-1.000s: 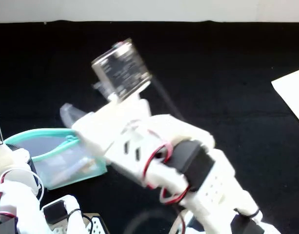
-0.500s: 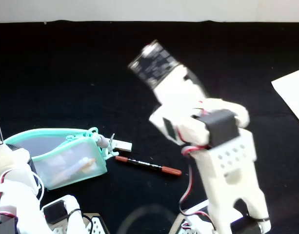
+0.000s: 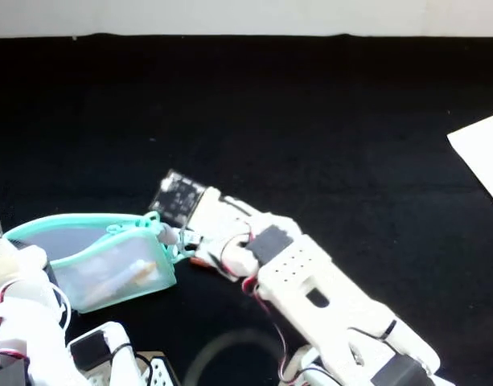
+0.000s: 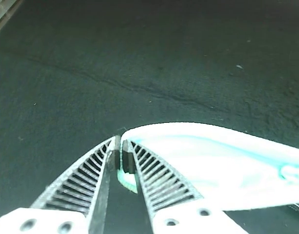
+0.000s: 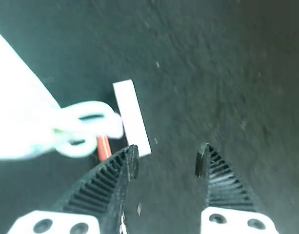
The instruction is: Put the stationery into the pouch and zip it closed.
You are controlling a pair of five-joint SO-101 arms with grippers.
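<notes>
**High view.** Noted teal pouch lying at table's left, mouth gaping, pale item already inside. Found right arm stretched low from lower right, w/ right pincer at pouch's zip end. Spotted sliver of red pen under that arm, outside pouch. Logged white sheet at right edge, well apart.

**Left wrist view.** Found left pincer pressed together on pouch rim, at end opp. the zip pull. Judged grip thin, on edge only. Risk: any sideways tug on pouch could strip rim out of that pinch.

**Right wrist view.** Found right pincer spread, nothing betw. fingers, bare mat in gap. Judged white block pickup as step in hand, pen not yet bagged.
- Risk: closing as placed would catch air, since block sits outside the gap.
- Risk: shifting toward pouch could snag zip pull or pen instead of white block, both lying over or beside it. Dragging pull would run zip w/ pen left out.

Placed red pen end just beside one fingertip, on its outer, pouch-ward side, partly under pull loop. Placed block's near corner close to same fingertip; touching or not, can't tell.
</notes>
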